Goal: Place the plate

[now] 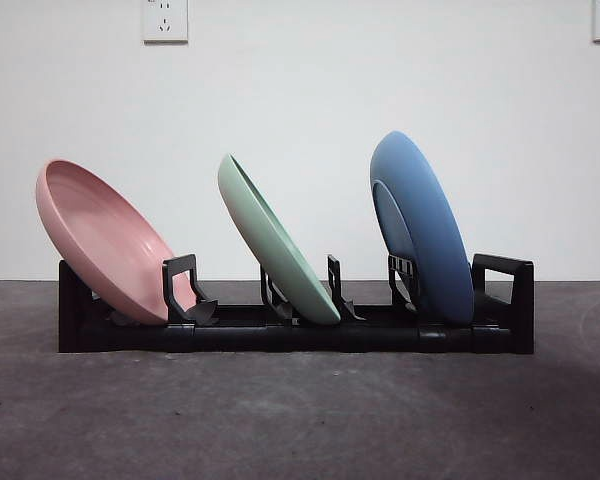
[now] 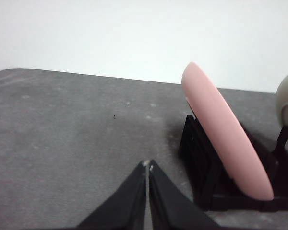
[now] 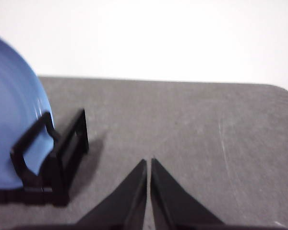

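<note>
Nearest, my left tool and right tool are pinched narrow, empty, beside the black plastic rack; plates look placed, but next I open both tools.

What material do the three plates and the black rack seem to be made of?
The pink plate, green plate and blue plate look like matte plastic or melamine: even pastel colour, soft dull sheen, no glassy highlights; glazed ceramic seems less likely. The rack looks like moulded black plastic, judging by its thin, slightly glossy posts. The table seems covered in a grey, felt-like mat.
</note>
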You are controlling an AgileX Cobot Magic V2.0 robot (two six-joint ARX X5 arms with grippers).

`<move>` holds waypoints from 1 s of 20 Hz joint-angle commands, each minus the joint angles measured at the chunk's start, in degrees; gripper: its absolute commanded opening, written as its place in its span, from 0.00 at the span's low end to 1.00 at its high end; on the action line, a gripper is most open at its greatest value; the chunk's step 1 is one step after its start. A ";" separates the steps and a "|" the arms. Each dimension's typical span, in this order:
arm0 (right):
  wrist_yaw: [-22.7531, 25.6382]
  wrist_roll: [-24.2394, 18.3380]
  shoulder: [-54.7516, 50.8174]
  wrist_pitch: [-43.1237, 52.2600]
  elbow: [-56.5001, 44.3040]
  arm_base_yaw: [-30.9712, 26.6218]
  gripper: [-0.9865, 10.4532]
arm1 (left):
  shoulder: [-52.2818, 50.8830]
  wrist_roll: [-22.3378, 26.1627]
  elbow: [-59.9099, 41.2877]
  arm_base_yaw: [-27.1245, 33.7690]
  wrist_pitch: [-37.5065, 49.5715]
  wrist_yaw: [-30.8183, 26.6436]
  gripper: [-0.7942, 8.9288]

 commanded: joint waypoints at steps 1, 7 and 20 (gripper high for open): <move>0.09 5.75 -0.09 1.16 -0.24 0.00 0.10 | -0.07 -10.21 -1.05 0.04 1.64 -0.28 0.09; -3.08 16.90 -0.09 4.04 -0.24 0.22 0.10 | -0.07 -19.06 -1.05 0.04 6.32 0.07 0.09; -9.51 25.03 6.91 -7.19 14.84 0.22 0.10 | 4.48 -24.24 14.73 0.04 -9.40 8.63 0.09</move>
